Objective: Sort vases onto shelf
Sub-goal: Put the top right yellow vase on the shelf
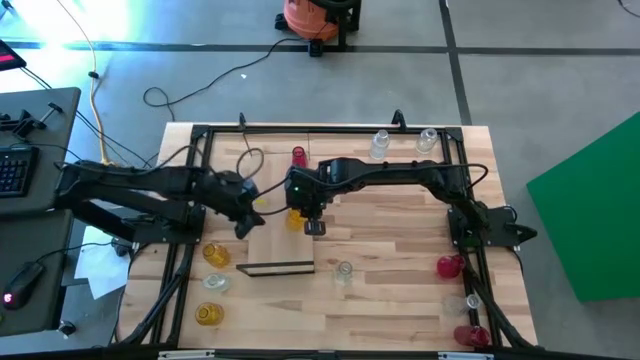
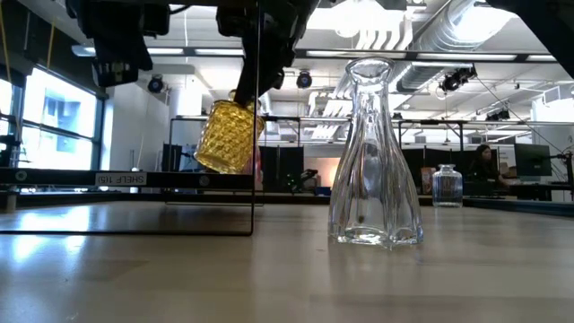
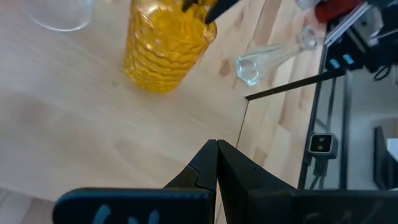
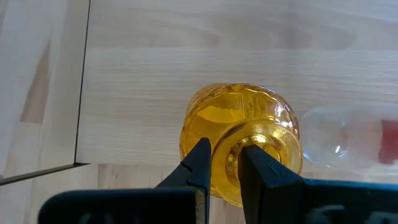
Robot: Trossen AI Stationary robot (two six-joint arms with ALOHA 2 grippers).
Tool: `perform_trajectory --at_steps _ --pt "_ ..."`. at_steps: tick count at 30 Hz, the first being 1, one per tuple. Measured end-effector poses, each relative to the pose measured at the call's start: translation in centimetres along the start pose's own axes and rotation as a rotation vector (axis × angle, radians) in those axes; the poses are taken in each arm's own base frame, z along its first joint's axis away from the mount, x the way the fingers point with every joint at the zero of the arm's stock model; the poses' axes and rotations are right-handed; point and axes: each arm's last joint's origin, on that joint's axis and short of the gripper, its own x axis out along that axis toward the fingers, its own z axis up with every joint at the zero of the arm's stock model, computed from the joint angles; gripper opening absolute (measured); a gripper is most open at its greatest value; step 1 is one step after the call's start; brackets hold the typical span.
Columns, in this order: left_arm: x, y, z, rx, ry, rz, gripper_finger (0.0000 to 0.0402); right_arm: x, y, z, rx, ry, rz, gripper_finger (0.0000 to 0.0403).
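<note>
My right gripper point(image 1: 306, 222) is shut on an amber-yellow vase point(image 1: 293, 216) and holds it above the light-wood shelf point(image 1: 281, 250), which has a dark strip along its near edge. In the low view the vase point(image 2: 230, 135) hangs tilted, clear of the board. My left gripper point(image 1: 243, 224) is shut and holds nothing, over the shelf's left edge; in its wrist view the shut fingers point(image 3: 216, 152) point toward the amber vase point(image 3: 165, 50). A clear vase point(image 1: 344, 270) stands on its base right of the shelf. My right gripper holds the amber vase by the rim of its mouth point(image 4: 225, 159). One finger point(image 4: 258, 165) seems to be inside the mouth and the other point(image 4: 199, 163) outside. The fingers slant down from the table's right side. The vase hangs tilted below them, clear of the shelf.
Two amber vases point(image 1: 216, 255) point(image 1: 207, 314) and a clear one point(image 1: 214, 284) stand at the near left. A red vase point(image 1: 298, 155) and two clear ones point(image 1: 380, 146) are at the far edge. Red vases point(image 1: 448, 266) stand at the near right. A black frame point(image 1: 200, 135) borders the table.
</note>
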Motion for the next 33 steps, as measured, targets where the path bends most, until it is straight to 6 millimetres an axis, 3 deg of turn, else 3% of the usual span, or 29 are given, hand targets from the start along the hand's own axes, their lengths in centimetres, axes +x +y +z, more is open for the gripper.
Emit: perform_trajectory --at_steps 13,20,26,33 --pt "4.1 -0.3 1.0 0.037 -0.009 0.081 0.0 0.0 0.0 0.0 0.0 0.003 0.0 0.0032" --pt "6.0 -0.3 0.2 0.088 -0.008 0.24 0.0 0.0 0.0 0.0 0.001 0.003 0.0 0.0034" --pt "5.3 -1.5 -1.0 0.152 -0.193 0.423 0.0 0.0 0.0 0.0 -0.003 -0.003 -0.001 0.0034" --pt "3.3 -0.8 -4.7 0.108 -0.277 0.365 0.0 -0.1 0.0 0.0 -0.004 -0.005 -0.001 0.0035"
